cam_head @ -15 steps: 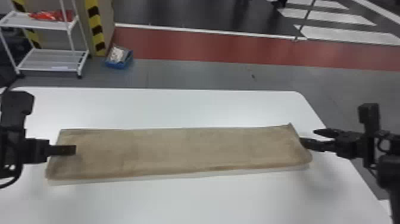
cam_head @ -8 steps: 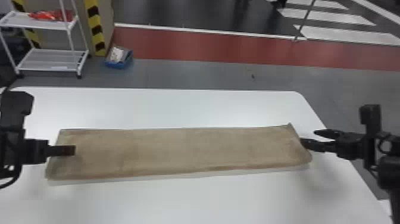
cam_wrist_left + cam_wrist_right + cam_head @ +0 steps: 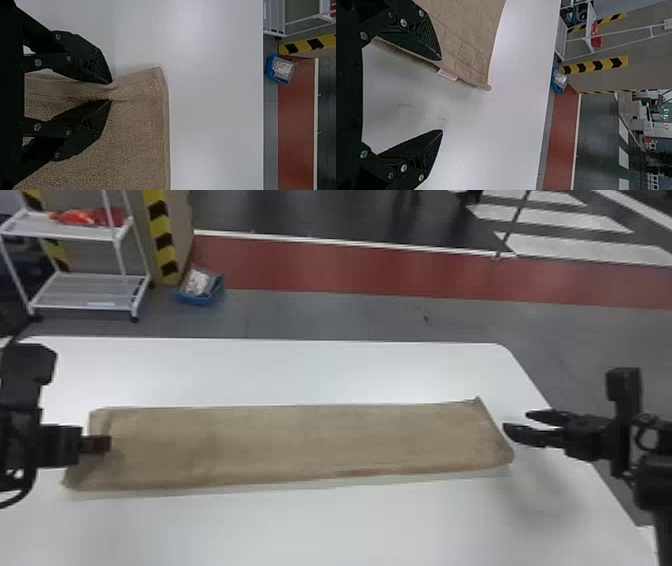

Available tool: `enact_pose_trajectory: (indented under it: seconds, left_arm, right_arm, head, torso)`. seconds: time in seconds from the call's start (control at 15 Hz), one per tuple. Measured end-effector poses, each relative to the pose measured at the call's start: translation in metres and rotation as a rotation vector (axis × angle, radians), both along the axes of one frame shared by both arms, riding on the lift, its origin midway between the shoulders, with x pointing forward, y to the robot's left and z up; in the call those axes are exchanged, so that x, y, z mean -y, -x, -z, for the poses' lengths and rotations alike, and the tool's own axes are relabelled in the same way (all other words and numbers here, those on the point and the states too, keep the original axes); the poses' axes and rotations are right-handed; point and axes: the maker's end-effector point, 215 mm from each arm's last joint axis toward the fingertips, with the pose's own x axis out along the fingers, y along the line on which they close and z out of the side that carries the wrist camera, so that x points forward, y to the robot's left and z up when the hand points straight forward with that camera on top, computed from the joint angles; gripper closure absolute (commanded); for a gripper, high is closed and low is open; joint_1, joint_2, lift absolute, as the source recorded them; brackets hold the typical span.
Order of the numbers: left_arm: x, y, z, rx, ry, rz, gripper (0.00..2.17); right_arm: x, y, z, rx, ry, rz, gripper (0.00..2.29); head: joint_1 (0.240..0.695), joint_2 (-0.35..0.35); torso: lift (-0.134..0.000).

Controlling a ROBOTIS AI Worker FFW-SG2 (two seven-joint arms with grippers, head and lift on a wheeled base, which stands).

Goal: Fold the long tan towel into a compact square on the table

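Observation:
The long tan towel (image 3: 300,442) lies flat in a wide strip across the white table (image 3: 320,525). At its left end is my left gripper (image 3: 109,443); in the left wrist view, my left gripper (image 3: 111,91) is shut on a pinched ridge of the towel (image 3: 134,130), near a corner. My right gripper (image 3: 516,421) stands open just beyond the towel's right end. Seen from the right wrist, my right gripper (image 3: 441,95) has one finger overlapping the edge of the towel (image 3: 466,35) near a small tag, and bare table between its fingertips.
Past the table's far edge, a white wire shelf (image 3: 90,292) with a red item stands at the left. Beside it are a striped pillar (image 3: 162,240) and a blue bin (image 3: 200,295) on the floor.
The towel has shifted slightly to the left at both ends, with my left gripper now shut on it. My right arm has kept still.

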Motion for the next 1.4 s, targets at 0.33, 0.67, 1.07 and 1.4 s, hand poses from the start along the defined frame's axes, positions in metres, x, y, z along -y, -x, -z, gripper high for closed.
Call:
enact_pose_trajectory:
  seconds: [0.33,0.67,1.07,1.4]
  left_arm:
    - [0.026,0.002,-0.023,0.024,0.076,0.016,1.65]
    - [0.082,-0.007,-0.065,0.056,0.268,0.051,1.65]
    - [0.180,-0.014,-0.150,0.130,0.696,0.195,1.65]
    - [0.218,0.002,-0.201,0.135,1.042,0.288,1.65]
  right_arm:
    - [-0.032,0.001,-0.021,0.026,-0.077,-0.009,0.27]
    - [-0.089,-0.001,-0.041,0.080,-0.181,-0.049,0.27]
    - [-0.217,0.013,-0.035,0.132,-0.329,-0.201,1.49]
    - [-0.299,0.017,-0.014,0.091,-0.373,-0.279,1.66]
  head:
    - [0.695,-0.170]
    - [0.695,-0.166]
    - [0.695,-0.141]
    - [0.695,-0.095]
  torso:
    - [-0.125]
    - [-0.125]
    - [-0.125]
    - [-0.125]
